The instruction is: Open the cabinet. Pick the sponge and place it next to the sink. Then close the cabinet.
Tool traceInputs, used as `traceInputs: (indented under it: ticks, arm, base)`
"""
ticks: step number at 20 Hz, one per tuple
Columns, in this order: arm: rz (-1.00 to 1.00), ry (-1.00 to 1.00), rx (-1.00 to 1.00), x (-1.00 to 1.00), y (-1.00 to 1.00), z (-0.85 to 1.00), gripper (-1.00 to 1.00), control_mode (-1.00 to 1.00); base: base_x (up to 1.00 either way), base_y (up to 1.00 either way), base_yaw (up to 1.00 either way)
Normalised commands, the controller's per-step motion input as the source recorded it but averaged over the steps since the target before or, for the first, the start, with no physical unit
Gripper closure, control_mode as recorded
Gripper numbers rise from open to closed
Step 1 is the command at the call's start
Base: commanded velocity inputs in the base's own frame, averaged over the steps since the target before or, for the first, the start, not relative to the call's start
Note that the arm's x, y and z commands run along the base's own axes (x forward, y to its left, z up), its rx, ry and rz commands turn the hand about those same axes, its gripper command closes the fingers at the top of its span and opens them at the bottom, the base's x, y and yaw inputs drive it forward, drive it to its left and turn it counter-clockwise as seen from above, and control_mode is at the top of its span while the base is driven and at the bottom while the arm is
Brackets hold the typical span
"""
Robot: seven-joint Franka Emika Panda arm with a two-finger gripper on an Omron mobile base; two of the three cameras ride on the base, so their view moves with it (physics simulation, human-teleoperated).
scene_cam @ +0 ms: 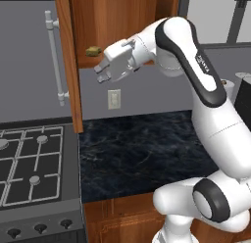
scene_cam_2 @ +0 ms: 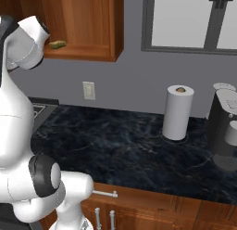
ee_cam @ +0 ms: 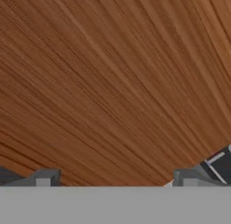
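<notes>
The reddish-brown cabinet (scene_cam: 125, 26) hangs open on the wall, and its door (scene_cam: 68, 65) stands swung out to the left with the long silver bar handle (scene_cam: 54, 60) on its outer side. The small yellow sponge (scene_cam: 93, 51) rests on the cabinet floor near the front edge, also seen as the sponge (scene_cam_2: 58, 44) from the right. My gripper (scene_cam: 101, 74) is open and empty, just below and in front of the sponge, beside the door's inner face. In the hand view the gripper (ee_cam: 113, 178) points at wood grain (ee_cam: 113, 83) close up. The sink is out of view.
A stove (scene_cam: 29, 163) sits left of the dark marble counter (scene_cam: 142, 149). A wall outlet (scene_cam: 113, 99) is under the cabinet. A paper towel roll (scene_cam_2: 178, 112) and a dark coffee machine (scene_cam_2: 224, 131) stand at the right, below a window (scene_cam_2: 190, 20).
</notes>
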Motion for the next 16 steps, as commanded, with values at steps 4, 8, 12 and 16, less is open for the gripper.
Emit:
traceInputs:
  ticks: [4, 8, 12, 16]
  arm:
    - [-0.03, -0.06, -0.01, -0.17, -0.35, 0.0, -1.0, -1.0]
    - [-0.06, 0.0, -0.02, -0.1, -0.4, 0.0, -1.0, -1.0]
    - [-0.14, 0.0, -0.04, -0.01, -0.42, -0.06, -1.0, -1.0]
    - [-0.2, 0.0, -0.06, 0.0, -0.3, -0.03, -1.0, -1.0]
  base:
    - [0.0, 0.0, 0.0]
    - [0.0, 0.0, 0.0]
    - [0.0, 0.0, 0.0]
    - [0.0, 0.0, 0.0]
